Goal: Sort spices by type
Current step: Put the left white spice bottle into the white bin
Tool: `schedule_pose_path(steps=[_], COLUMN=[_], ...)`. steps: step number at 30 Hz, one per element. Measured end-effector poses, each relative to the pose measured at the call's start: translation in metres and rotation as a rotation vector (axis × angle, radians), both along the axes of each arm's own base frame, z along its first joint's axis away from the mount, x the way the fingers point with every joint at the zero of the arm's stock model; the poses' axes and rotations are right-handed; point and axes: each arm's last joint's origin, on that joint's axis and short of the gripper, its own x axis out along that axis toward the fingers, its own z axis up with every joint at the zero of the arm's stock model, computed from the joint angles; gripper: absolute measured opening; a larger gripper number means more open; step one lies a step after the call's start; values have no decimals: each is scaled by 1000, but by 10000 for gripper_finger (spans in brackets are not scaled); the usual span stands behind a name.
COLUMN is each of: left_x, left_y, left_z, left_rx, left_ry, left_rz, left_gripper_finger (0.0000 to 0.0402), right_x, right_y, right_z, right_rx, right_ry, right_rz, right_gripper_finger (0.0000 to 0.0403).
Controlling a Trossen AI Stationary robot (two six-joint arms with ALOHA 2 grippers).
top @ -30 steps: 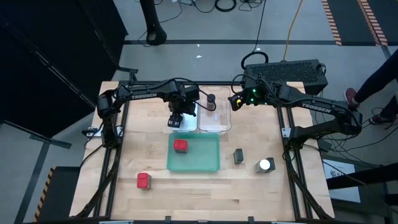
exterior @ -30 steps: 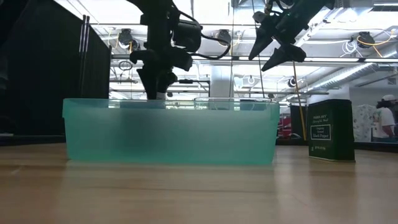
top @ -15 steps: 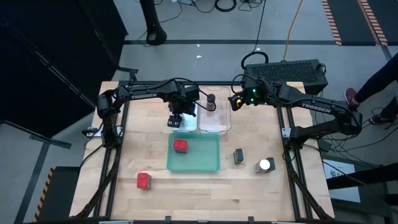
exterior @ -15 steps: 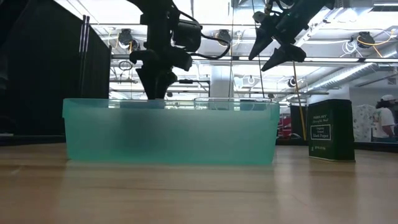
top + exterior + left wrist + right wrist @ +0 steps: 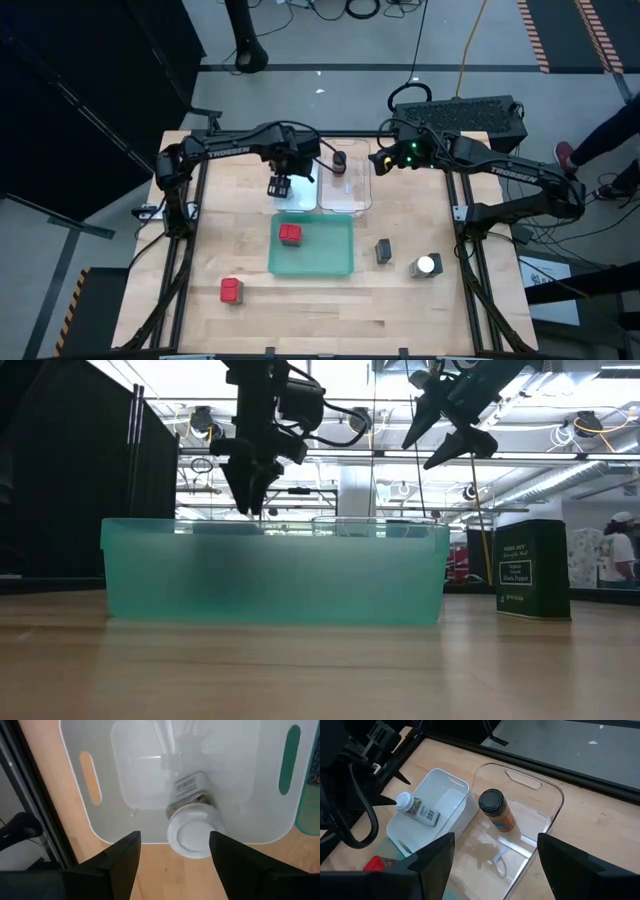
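Note:
My left gripper (image 5: 279, 186) hangs open above the white tray (image 5: 311, 200), touching nothing. Below it a white-lidded jar (image 5: 192, 827) lies tilted in that tray, its lid end (image 5: 403, 799) up against the tray's wall. My right gripper (image 5: 377, 163) is open and raised by the far right corner of the clear tray (image 5: 346, 196). The brown dark-lidded jar (image 5: 496, 810) stands upright in that tray. One red tin (image 5: 290, 234) sits in the green tray (image 5: 325, 252). Another red tin (image 5: 231, 291), a dark grey tin (image 5: 383, 250) and a second white-lidded jar (image 5: 426, 266) stand on the table.
The three trays sit mid-table, white and clear side by side at the far edge, green nearer. In the low view the green tray (image 5: 275, 572) fills the foreground with the dark grey tin (image 5: 532, 570) beside it. Bare wood lies along the near edge. A person's legs show beyond the table's right.
My left gripper has risen from inside the white tray to above its rim, shifting slightly toward the table's far edge. The white-lidded jar has stayed in the tray.

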Motion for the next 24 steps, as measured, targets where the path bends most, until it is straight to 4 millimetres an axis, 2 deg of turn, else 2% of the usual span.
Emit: schedule_pose_path(steps=[8,13,24], left_x=[0,2,2], left_y=[-1,-4,4], left_z=[2,1,2], left_rx=[-11,-96,-17], left_ry=[-6,-50,-61], left_rz=[8,60,130], left_gripper_finger=[241,242,235], right_x=[-1,-1,-1], right_y=[2,2,2], right_z=[1,1,1], right_rx=[41,45,37], right_ry=[-24,-25,-21], right_rz=[17,22,28], right_gripper_finger=[267,267,267])
